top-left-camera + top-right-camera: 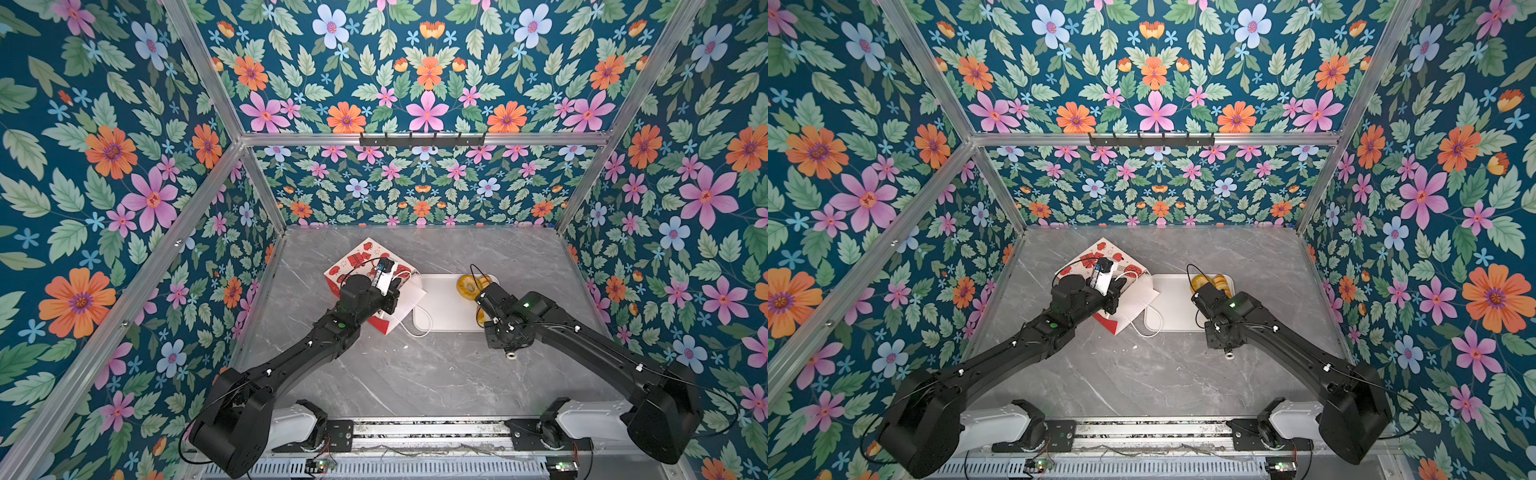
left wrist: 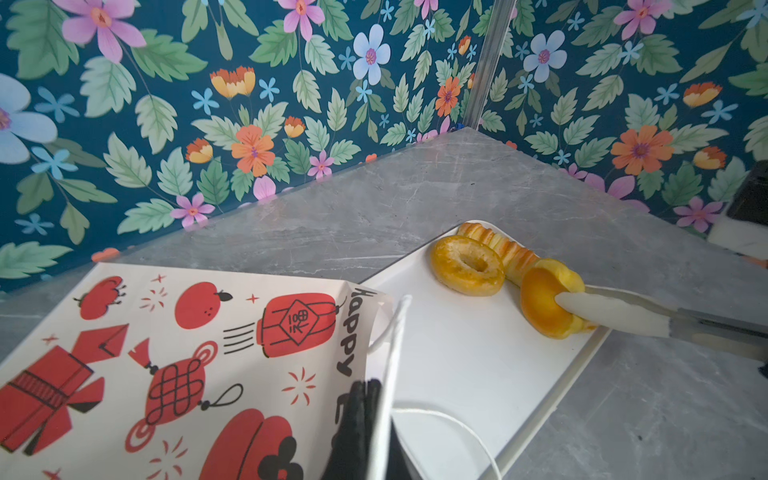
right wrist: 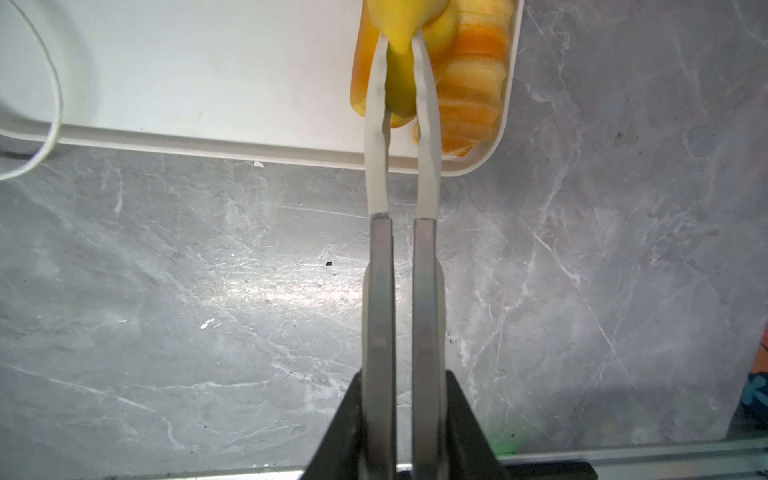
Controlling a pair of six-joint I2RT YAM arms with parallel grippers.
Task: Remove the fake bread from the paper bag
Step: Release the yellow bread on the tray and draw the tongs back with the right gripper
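Left wrist view, Mia asks: how many pastries?
Tom: Three, all on the one white tray [image 2: 457, 374]. There's a ring donut [image 2: 446, 266], a long twisted stick [image 2: 505, 247] against it, and a glossy yellow pastry [image 2: 540, 303] (its kind I cannot tell) at the tray's edge.
Mia: And the grippers?
Tom: Two. The right gripper [image 3: 401, 54] is clamped on that yellow pastry. The left gripper [image 2: 363, 415] is pinched tight on the mouth rim of the one paper bag [image 2: 187, 353], which lies on its side with its mouth at the tray and has two white cord handles [image 2: 398, 332].
Mia: The room?
Tom: Grey marble tabletop [image 1: 415, 374], floral wallpaper [image 1: 415, 83] on the walls, aluminium frame [image 1: 291, 139].
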